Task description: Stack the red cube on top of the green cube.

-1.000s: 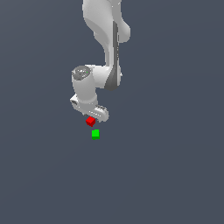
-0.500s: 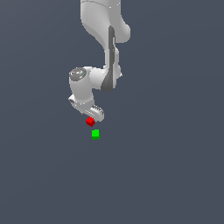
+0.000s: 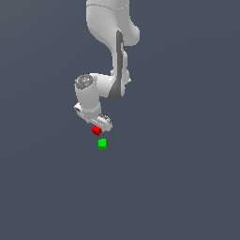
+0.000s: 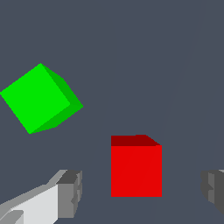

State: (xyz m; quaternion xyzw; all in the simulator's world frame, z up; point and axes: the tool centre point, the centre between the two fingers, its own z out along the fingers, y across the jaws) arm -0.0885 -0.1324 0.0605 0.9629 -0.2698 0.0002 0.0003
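We see the hand (image 4: 140, 192) wide open around the red cube (image 4: 136, 168), not touching it; the green cube (image 4: 38, 98) sits nearby.

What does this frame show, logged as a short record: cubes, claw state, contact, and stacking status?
red cube: on the floor, between the two fingertips, touching neither pad in the wrist view
green cube: on the floor, apart from the red cube, turned at a different angle
claw: open, low over the red cube, fingers either side with gaps
held object: none
stacking status: not yet done; cubes sit side by side
floor: plain dark grey
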